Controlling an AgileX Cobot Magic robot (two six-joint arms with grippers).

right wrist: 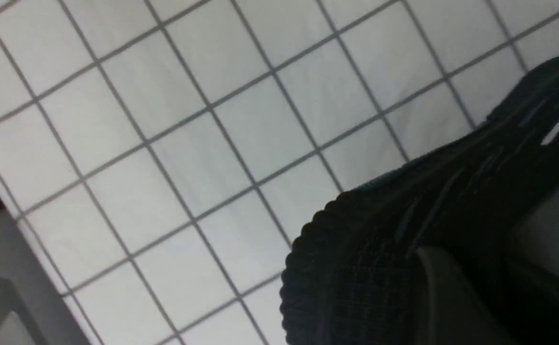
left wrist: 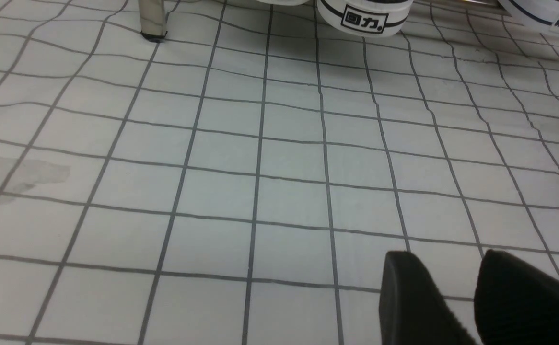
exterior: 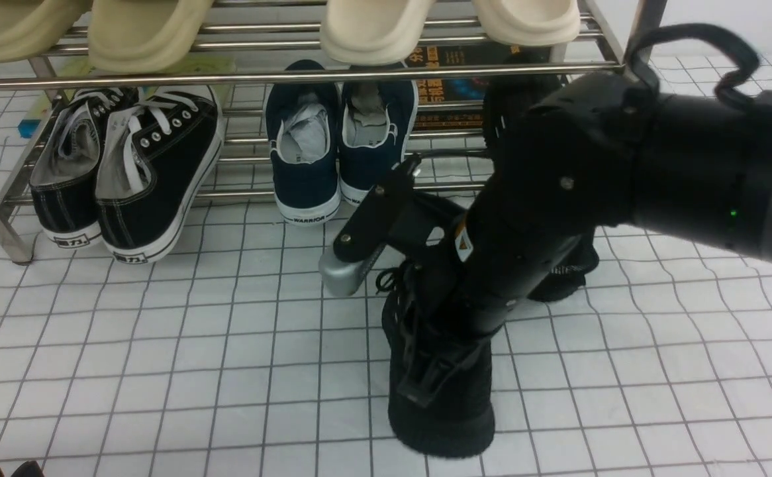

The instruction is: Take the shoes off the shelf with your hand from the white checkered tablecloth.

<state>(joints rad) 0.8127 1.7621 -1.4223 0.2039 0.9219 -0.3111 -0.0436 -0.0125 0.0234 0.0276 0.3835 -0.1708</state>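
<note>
Right hand [exterior: 426, 377] down on black shoe [exterior: 452, 424], mid checked cloth [exterior: 161, 331] toward near edge; grip hidden, can't tell if clamped; second shoe [exterior: 561, 281] behind arm [exterior: 558, 185], by rack [exterior: 293, 74] at far edge

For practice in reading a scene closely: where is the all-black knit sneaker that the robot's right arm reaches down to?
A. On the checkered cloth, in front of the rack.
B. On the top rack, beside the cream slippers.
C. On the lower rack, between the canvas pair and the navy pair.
A: the black knit sneaker stands on the white checkered tablecloth, in front of the shelf and off its bars.
</note>
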